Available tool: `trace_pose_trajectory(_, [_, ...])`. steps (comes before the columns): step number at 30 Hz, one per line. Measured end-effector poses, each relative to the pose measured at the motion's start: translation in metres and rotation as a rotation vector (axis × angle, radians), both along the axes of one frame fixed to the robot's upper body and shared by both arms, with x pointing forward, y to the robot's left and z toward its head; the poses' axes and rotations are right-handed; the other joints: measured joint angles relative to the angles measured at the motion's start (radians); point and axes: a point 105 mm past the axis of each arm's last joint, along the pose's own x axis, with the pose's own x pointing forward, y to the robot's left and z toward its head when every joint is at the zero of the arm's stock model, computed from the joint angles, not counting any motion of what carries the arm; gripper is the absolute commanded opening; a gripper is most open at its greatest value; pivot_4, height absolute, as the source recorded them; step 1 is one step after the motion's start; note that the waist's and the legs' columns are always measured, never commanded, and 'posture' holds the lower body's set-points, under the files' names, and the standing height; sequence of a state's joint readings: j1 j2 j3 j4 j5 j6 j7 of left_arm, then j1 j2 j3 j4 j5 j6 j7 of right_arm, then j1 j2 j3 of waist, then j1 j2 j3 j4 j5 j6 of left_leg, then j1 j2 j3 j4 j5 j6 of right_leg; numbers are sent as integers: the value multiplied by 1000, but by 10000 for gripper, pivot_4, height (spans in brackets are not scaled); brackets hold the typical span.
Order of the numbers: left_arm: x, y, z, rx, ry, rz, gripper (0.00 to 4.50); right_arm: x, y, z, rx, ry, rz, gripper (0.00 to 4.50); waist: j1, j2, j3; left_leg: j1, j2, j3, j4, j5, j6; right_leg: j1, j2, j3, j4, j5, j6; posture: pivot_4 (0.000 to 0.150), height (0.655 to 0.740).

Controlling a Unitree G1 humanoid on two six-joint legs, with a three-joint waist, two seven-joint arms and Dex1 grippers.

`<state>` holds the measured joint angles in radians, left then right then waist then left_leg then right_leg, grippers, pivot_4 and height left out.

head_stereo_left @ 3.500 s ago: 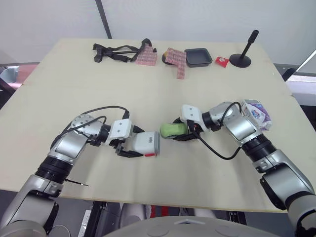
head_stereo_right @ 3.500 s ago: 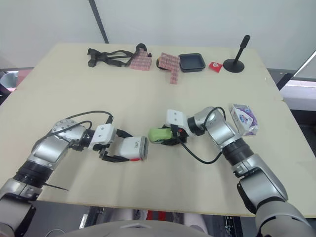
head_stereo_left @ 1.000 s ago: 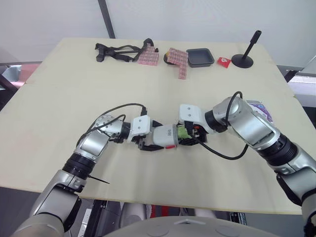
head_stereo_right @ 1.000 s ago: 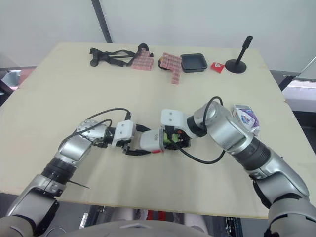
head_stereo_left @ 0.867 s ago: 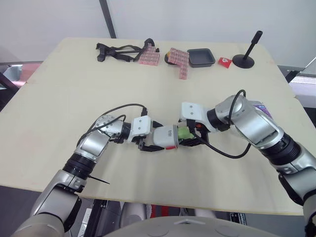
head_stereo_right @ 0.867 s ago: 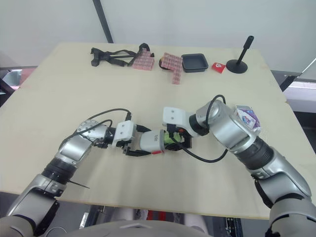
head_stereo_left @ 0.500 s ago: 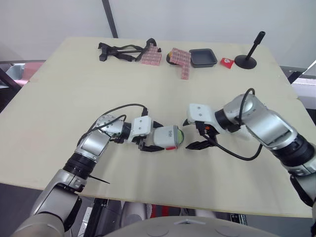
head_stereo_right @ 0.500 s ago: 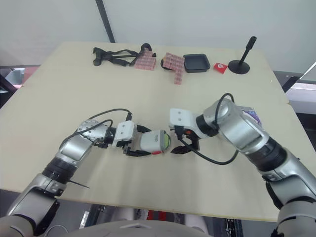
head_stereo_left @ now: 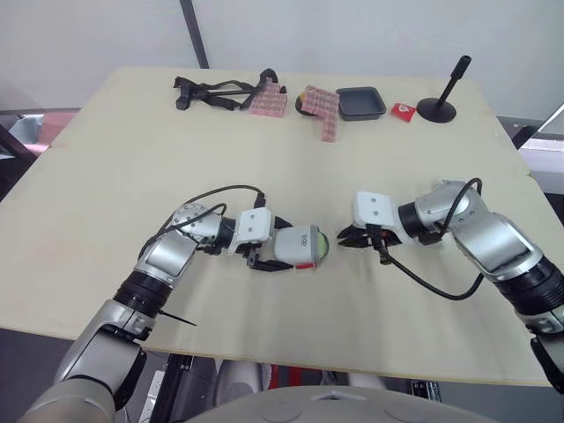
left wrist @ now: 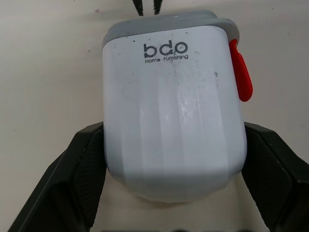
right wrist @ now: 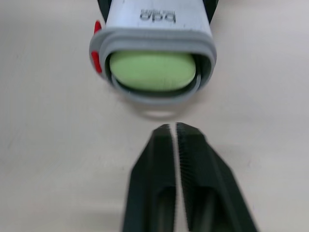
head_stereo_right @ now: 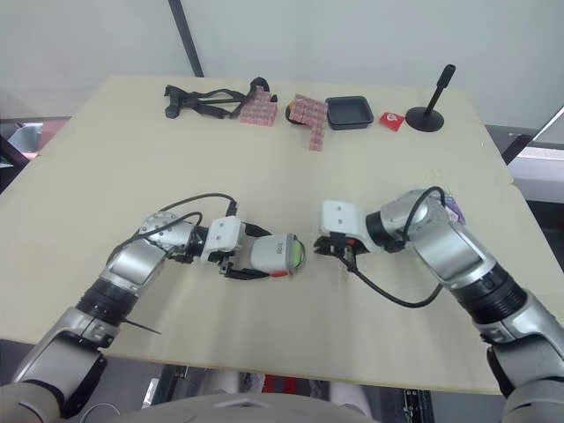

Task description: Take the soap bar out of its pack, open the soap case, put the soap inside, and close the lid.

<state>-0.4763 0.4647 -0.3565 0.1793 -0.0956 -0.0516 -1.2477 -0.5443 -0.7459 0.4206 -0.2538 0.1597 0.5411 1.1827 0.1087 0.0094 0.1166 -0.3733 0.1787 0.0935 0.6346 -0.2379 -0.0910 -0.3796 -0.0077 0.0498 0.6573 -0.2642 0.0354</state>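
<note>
my left tool (head_stereo_left: 282, 247) is clamped on the white soap case (left wrist: 171, 111), one finger on each side. the case lies on its side, on or just above the tabletop (head_stereo_left: 123, 159); i cannot tell which. the green soap (right wrist: 152, 71) sits inside its open mouth, which faces my right tool (right wrist: 174, 131). that tool's fingers are nearly shut, empty, near the mouth but apart from it.

- soap case (left wrist: 171, 111): smooth white plastic, faint sheen, light scuffs; grey rim (left wrist: 164, 21) matt; red tab (left wrist: 240, 72) glossy.
- soap bar (right wrist: 152, 71): pale green, smooth, waxy matt.
- right gripper (right wrist: 174, 125) jaws: black matt plastic, ribbed inner faces.
- surface (head_stereo_left: 106, 176): pale wood, matt.
</note>
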Motion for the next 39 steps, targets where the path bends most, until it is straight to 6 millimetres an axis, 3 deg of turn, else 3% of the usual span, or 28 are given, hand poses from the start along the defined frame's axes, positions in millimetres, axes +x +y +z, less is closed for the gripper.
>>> trace_pose_trajectory(14, [2,2,0,12,-4,7,34720,0,15,-9,-38,8,42,246,-2,0,0,0,0,0,0,0,0,0,0,0,0,0,0,1500,7400])
trace_pose_trajectory(20, [2,1,0,7,-7,7,34720,0,13,-10,-52,11,48,246,0,0,0,0,0,0,1,0,0,0,0,0,0,0,0,1500,7400])
trace_pose_trajectory(23, [1,1,0,6,-10,8,34720,5,0,-5,-46,4,4,246,1,0,0,0,0,0,1,0,0,0,0,0,0,0,0,1500,7400])
trace_pose_trajectory(27, [2,8,0,12,-26,18,34720,9,-33,4,-22,73,-125,11745,4,0,0,-1,0,0,0,0,0,0,0,0,0,0,0,1500,7400])
trace_pose_trajectory(30, [4,11,2,-2,-52,37,34720,-2,-53,7,80,261,-243,22736,6,0,0,-2,0,0,0,0,0,0,0,0,-1,0,0,1500,7400])
trace_pose_trajectory(37, [7,7,15,-113,-113,74,34720,-44,-55,15,250,721,-366,44754,20,0,0,-1,1,0,1,0,0,0,1,1,-1,0,0,1500,7400])
trace_pose_trajectory(39, [7,3,20,-159,-132,82,34720,-49,-50,15,278,795,-387,44754,26,0,0,-1,1,0,1,0,0,0,1,1,-1,0,0,1500,7400])
